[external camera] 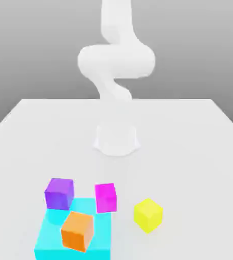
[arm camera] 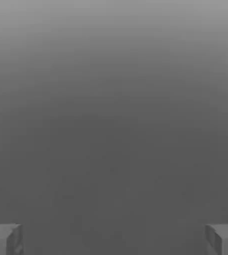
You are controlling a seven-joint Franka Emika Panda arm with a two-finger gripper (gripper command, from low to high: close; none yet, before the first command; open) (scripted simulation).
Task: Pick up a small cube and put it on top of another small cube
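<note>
In the lower right of the exterior view a yellow cube (external camera: 148, 215) sits on the pale table (external camera: 190, 152), a corner turned to the camera, well apart from the rest. Towards the lower left lies a flat cyan block (external camera: 74, 255), with an orange cube (external camera: 77, 232) that seems to rest on it; the purple cube (external camera: 59, 194) and the pink cube (external camera: 106, 198) are by its far edge, and whether they stand on it or behind it is hard to tell. The gripper (arm camera: 114, 241) has its jaws wide apart with nothing between them, which would suit a first grasp; likely the yellow cube is the one to lift, its free sides leaving room for both jaws. The arm (external camera: 116, 61) runs out of the top of the exterior view, and the block's near side is cut off by the bottom edge.
</note>
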